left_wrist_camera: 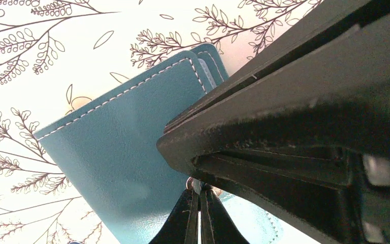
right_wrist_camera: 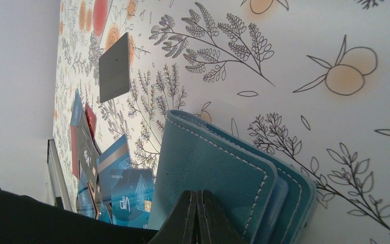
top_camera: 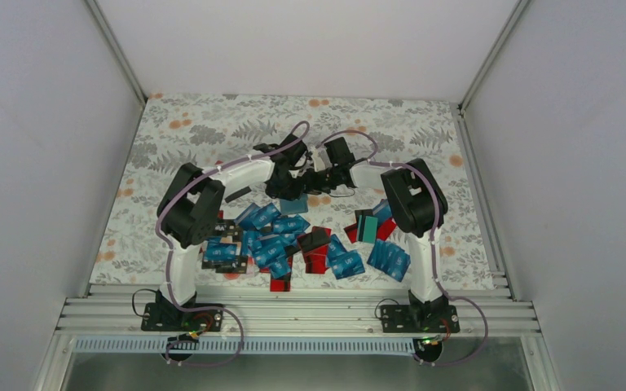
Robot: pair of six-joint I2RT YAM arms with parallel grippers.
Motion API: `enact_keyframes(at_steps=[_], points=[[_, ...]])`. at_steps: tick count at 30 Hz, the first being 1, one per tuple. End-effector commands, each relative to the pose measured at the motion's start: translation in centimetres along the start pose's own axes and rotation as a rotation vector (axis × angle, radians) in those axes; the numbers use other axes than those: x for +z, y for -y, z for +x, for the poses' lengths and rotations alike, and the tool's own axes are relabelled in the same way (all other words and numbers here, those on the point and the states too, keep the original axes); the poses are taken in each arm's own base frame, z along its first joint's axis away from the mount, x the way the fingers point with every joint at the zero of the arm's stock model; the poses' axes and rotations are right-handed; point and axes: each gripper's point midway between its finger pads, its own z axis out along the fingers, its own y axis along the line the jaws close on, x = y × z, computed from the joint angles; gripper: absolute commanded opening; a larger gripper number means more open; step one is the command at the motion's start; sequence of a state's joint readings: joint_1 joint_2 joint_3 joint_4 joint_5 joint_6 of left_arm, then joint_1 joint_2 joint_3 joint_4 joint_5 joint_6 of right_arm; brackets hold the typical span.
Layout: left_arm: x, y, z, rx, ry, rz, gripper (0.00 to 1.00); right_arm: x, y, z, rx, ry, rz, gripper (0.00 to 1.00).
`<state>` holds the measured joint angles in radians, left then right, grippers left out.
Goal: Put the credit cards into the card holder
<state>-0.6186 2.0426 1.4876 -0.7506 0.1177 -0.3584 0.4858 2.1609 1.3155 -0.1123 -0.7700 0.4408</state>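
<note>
One card holder, two grippers. Credit cards: several overlapping piles on the floral table, too stacked for an exact count. Mostly blue with white print, several red, a few black, one teal-green card at the piles' right side. One grey card lies alone past the piles' far left edge. Holder sits just past the piles' far edge, about mid-width. It is teal-blue with white stitching, folded, with lighter blue layers at the open edge. Left gripper and right gripper both have fingers pressed together, tips at the holder cover. Can't tell if either pinches it.
</note>
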Motion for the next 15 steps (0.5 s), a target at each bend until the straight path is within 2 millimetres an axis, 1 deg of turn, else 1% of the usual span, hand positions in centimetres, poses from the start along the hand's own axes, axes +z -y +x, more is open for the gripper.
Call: enact_keyframes(at_steps=[1,5,10,12,15], points=[[-0.6,-0.9,0.1,-0.016,-0.003,-0.055,0.02,1.8,6.8,4.0,0.117,-0.086,0.216,0.04],[0.2,-1.0,0.8,-0.019,-0.037,-0.055,0.02,1.8,6.9,4.1,0.118,-0.087,0.221,0.04],[-0.7,-0.6,1.0,-0.023,-0.032,-0.039,0.02,1.8,7.1,4.2,0.12,-0.088,0.23,0.04],[-0.7,-0.7,1.1,-0.021,-0.035,-0.04,0.02,1.8,7.1,4.2,0.119,-0.088,0.231,0.05],[0.5,-1.1,1.9,-0.02,-0.066,-0.052,0.02,1.8,7.1,4.1,0.118,-0.088,0.232,0.04]])
